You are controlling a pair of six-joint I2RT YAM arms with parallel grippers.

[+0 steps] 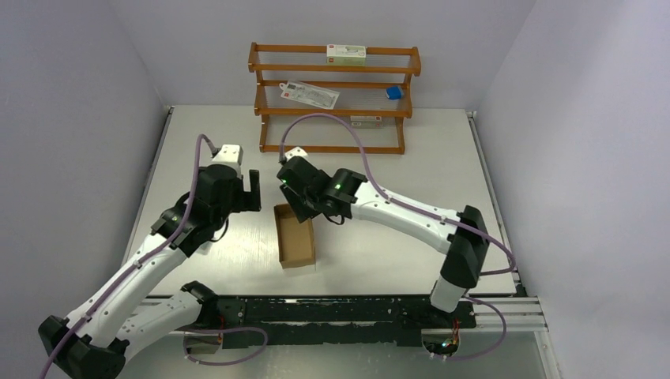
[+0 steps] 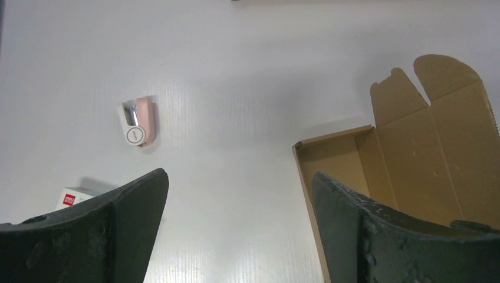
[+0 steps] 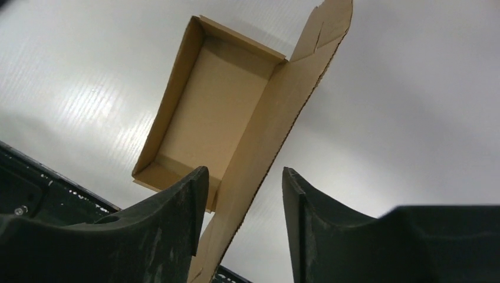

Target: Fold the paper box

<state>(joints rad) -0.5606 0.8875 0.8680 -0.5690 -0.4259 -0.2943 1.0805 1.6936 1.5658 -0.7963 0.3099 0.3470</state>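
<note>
White surface [image 1: 442, 158] carries the shallow brown cardboard paper box [image 1: 295, 237] near its centre, lid flap [image 3: 277, 118] upright. Right tool [image 3: 244, 174], at the box's 1 o'clock, straddles that flap with jaws apart, unclamped; left tool [image 2: 239, 183], at 10 o'clock, gapes empty. Pinch the flap squarely, then fold along the crease so the box does not slide.

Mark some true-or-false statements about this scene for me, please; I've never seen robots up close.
1. The paper box is closed. False: its lid flap stands up, leaving it open.
2. The left gripper is open and holds nothing. True.
3. The lid flap runs between the fingers of the right gripper. True.
4. The wooden rack at the back is bare. False: white cartons and a small blue object sit on it.
</note>
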